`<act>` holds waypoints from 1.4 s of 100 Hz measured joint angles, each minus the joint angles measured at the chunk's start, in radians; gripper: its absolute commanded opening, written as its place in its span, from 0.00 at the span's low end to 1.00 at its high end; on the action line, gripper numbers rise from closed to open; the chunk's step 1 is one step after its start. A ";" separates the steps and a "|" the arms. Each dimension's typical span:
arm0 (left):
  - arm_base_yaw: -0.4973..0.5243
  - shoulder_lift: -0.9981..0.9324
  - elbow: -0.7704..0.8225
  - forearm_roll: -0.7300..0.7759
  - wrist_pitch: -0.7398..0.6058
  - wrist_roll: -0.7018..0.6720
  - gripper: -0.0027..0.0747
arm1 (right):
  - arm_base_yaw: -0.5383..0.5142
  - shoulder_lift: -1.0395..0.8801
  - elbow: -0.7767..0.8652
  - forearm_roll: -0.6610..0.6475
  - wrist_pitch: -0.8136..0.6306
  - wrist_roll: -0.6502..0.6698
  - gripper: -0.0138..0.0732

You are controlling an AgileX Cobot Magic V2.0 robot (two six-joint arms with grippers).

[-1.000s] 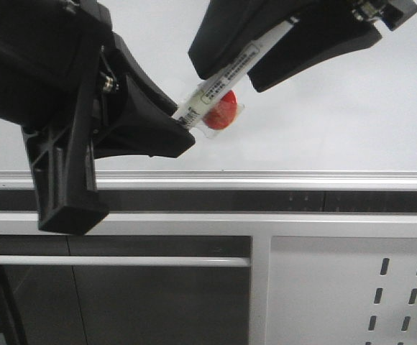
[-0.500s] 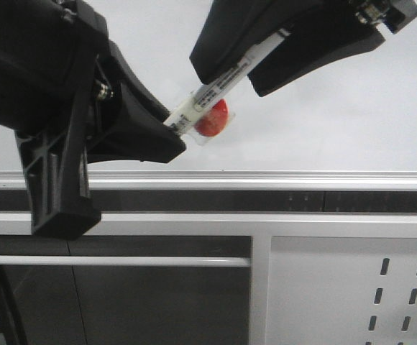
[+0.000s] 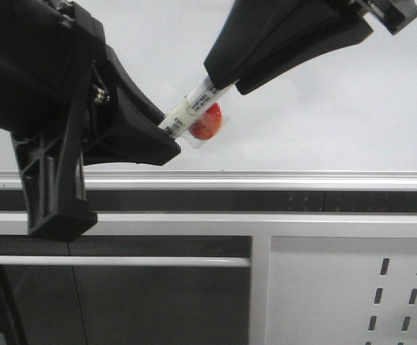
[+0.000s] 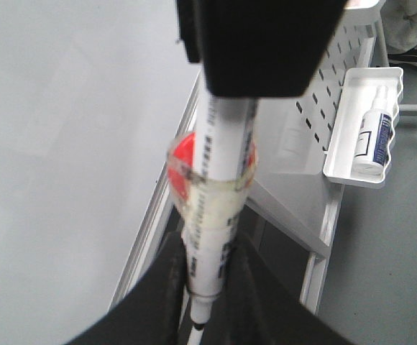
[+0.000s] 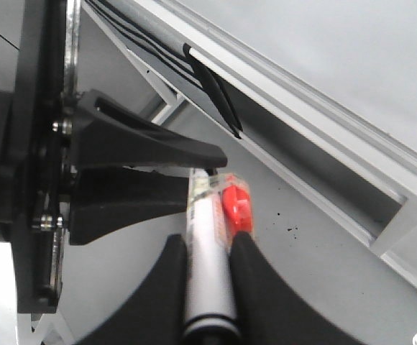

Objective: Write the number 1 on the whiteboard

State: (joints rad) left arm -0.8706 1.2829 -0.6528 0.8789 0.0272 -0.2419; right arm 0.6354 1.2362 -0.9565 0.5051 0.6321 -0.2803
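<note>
Both grippers clamped on one white marker (image 3: 194, 109), held tilted in the air in front of the whiteboard (image 3: 352, 108). Left gripper (image 3: 167, 133) reaching in from the left, angled down to the right, fingers (image 4: 167, 287) pinched around the marker's lower end. Right gripper (image 3: 219, 83) coming down from the upper right, fingers (image 5: 248, 273) closed around the upper barrel. Red round piece (image 3: 205, 122) taped to the marker between the two grips. No number 1 visible on the bare board. Below, silver rail (image 3: 266, 176) and grey slotted panel (image 3: 352, 287)
</note>
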 measured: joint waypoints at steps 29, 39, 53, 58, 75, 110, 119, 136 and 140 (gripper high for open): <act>0.000 0.000 0.000 0.024 -0.009 0.000 0.33 | 0.000 0.000 0.000 0.001 0.001 0.000 0.07; 0.000 0.000 0.000 0.039 -0.056 0.001 0.59 | 0.000 -0.001 0.000 -0.001 0.001 0.000 0.07; -0.002 -0.002 0.000 0.029 -0.056 0.001 0.76 | 0.000 -0.002 0.000 -0.005 -0.003 -0.008 0.07; -0.002 -0.012 0.000 0.010 -0.035 0.001 0.76 | 0.000 -0.005 0.000 -0.015 -0.018 -0.008 0.07; -0.002 -0.086 0.000 -0.093 0.074 0.001 0.75 | 0.000 -0.048 0.000 -0.080 -0.057 -0.010 0.07; -0.002 -0.337 0.051 -0.361 0.206 0.001 0.48 | 0.006 -0.229 0.156 -0.114 -0.275 -0.012 0.08; -0.002 -0.393 0.092 -0.411 0.211 0.001 0.32 | 0.028 -0.293 0.250 -0.120 -0.373 -0.012 0.08; -0.002 -0.457 0.167 -0.497 0.213 0.001 0.06 | 0.110 -0.382 0.436 -0.119 -0.623 -0.012 0.08; -0.002 -0.464 0.178 -0.509 0.208 -0.001 0.01 | 0.133 -0.389 0.472 -0.119 -0.676 -0.012 0.08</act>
State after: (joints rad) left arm -0.8728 0.8190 -0.4744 0.3702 0.2357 -0.2424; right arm 0.7683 0.8473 -0.4845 0.3862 -0.0440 -0.2921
